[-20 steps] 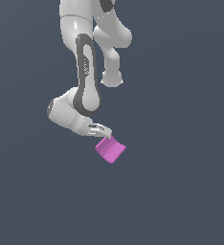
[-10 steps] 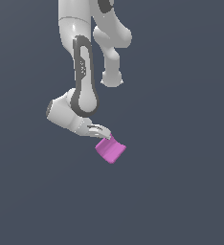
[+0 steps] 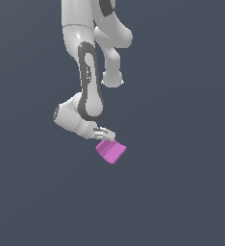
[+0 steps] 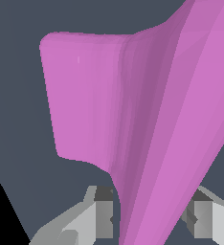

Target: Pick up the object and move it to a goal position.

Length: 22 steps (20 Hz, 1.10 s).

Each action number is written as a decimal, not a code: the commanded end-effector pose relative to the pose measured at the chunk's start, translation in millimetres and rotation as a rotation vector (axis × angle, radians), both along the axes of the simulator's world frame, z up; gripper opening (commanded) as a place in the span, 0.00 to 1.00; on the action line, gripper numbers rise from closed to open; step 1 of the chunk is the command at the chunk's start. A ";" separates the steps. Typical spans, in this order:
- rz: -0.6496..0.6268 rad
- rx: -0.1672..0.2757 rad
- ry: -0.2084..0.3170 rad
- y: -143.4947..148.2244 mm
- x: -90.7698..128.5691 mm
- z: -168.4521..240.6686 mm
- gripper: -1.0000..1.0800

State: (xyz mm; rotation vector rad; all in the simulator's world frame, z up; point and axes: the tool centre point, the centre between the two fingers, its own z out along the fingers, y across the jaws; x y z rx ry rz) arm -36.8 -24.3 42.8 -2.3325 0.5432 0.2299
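The object (image 3: 111, 151) is a small magenta-pink block with a scooped face, resting tilted on the dark grey ground. My gripper (image 3: 106, 136) sits right over its upper edge in the exterior view, reaching down from the white arm. The wrist view is mostly filled by the object (image 4: 133, 110). Its narrow ridge runs down between my two fingers, and my gripper (image 4: 152, 215) has a pad standing clear of each side of that ridge. The gripper is open around the object.
The white arm's forearm and elbow (image 3: 90, 91) rise above the gripper towards the exterior view's upper left. Plain dark grey ground (image 3: 181, 192) surrounds the block, with no other objects and no goal marker in view.
The hand has sunk slightly lower onto the block over the last second. The block itself has stayed in place.
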 end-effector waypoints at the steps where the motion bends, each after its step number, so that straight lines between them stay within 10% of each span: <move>1: -0.001 0.000 -0.001 0.2 0.2 -0.7 0.00; 22: -0.001 -0.001 0.000 9.5 -9.4 30.7 0.00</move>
